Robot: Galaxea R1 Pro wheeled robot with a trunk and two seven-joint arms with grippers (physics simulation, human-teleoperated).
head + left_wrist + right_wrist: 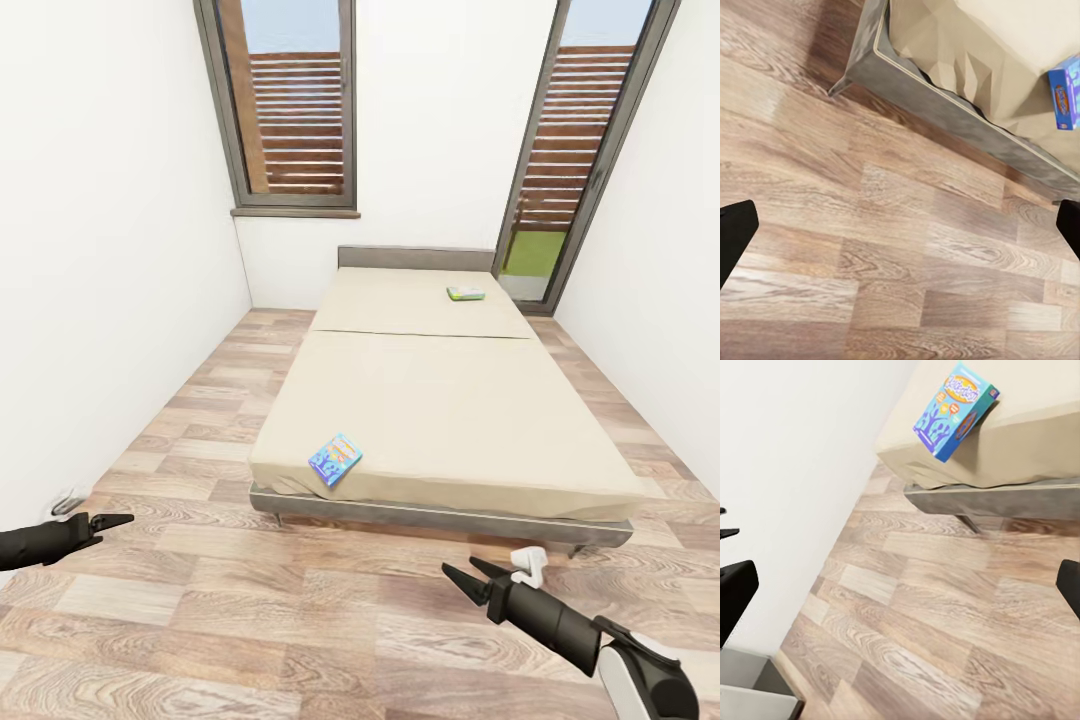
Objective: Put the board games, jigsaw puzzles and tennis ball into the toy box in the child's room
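The bed (440, 420) with a beige mattress and grey frame fills the middle of the narrow room. A mostly blue board game (335, 459) lies at its near left corner, partly over the edge; it also shows in the right wrist view (954, 409) and the left wrist view (1066, 91). A green-edged board game (465, 293) lies near the headboard on the right. My left gripper (112, 523) hangs low at the left over the floor, open and empty. My right gripper (465, 574) is open and empty above the floor just before the bed's foot. The table and toy box are out of view.
White walls close in on both sides. Two tall dark-framed windows (290, 110) stand behind the bed. Wood plank floor (250, 620) runs along the bed's left side and before its foot. A small white part of my own wrist shows by the right gripper.
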